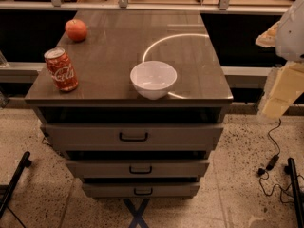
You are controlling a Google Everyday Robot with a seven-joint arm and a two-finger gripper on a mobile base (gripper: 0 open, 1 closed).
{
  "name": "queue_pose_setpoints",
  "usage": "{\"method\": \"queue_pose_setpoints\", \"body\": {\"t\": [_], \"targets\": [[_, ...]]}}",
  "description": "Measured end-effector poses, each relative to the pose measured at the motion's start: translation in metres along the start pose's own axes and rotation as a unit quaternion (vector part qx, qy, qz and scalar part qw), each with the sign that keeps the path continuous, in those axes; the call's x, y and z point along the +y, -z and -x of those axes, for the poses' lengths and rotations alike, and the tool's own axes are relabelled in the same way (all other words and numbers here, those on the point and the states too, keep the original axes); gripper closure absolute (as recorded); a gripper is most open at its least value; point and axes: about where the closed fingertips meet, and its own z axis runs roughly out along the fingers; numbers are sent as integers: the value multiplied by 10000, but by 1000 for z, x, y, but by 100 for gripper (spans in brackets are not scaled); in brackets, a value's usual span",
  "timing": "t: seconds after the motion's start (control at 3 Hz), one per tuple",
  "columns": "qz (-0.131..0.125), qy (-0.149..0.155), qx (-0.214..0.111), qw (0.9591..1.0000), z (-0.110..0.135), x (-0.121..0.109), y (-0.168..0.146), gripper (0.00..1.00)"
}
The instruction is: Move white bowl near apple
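The white bowl (pixel 153 79) stands upright near the front edge of the dark cabinet top (pixel 123 37), right of its middle. The apple (pixel 76 30) is a small red-orange fruit at the far left of the top, well apart from the bowl. My gripper (pixel 281 93) hangs at the right edge of the view, off the cabinet's right side and above the floor. It is far from the bowl and touches nothing.
A red Coca-Cola can (pixel 61 69) stands at the front left of the top, in front of the apple. Below are three drawers (pixel 133 137) with dark handles. Cables (pixel 273 163) lie on the speckled floor at right. A shelf rail runs behind the cabinet.
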Motion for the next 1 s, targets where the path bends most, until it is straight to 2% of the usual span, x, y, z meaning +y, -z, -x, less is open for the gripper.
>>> {"method": "queue_pose_setpoints", "body": {"t": [0.33,0.67,1.0], "targets": [[0,0,0,10000,0,0,0,0],[-166,443,-1,9989,26,-4,-12,0],[-307,1065,-206,9936,83,-6,-37,0]]}}
